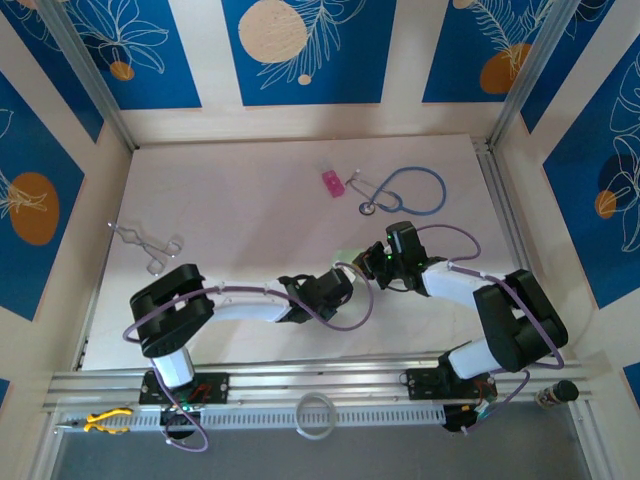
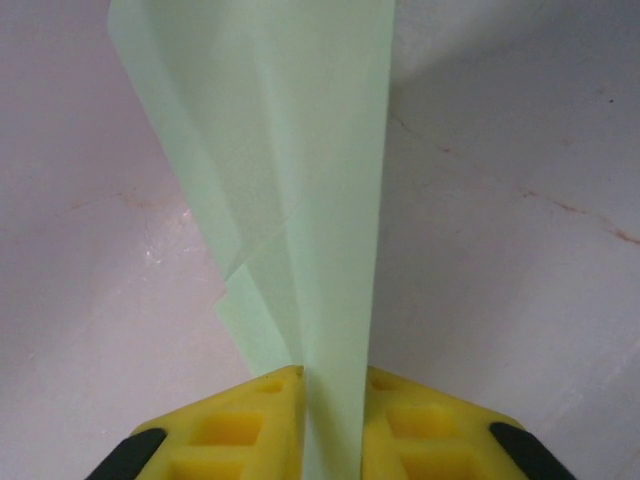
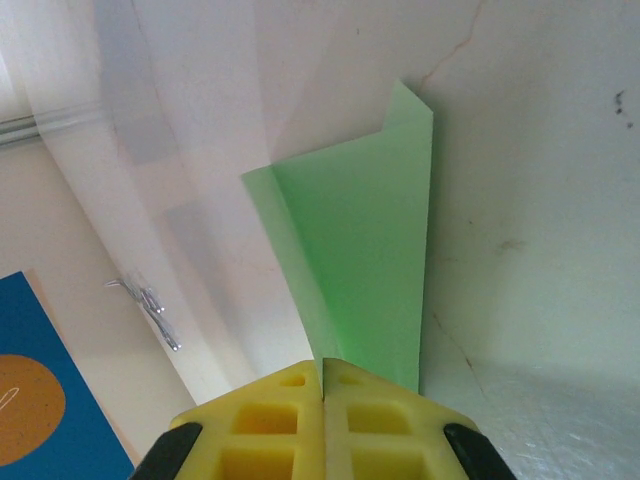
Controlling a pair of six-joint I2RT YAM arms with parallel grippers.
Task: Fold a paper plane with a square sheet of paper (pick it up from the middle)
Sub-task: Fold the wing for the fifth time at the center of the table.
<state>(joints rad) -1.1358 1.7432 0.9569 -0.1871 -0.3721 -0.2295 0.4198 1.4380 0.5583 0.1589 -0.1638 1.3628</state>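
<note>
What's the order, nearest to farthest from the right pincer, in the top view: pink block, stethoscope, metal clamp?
1. stethoscope, just beyond the right pincer.
2. pink block, farther back, slightly left.
3. metal clamp, far left by the wall.

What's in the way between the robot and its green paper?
Nothing that I can see. The left end effector is partly open around the folded green paper and the right end effector is shut right on it, with nothing in between. The pink block and the blue stethoscope lie farther back on the table, apart from it.
</note>
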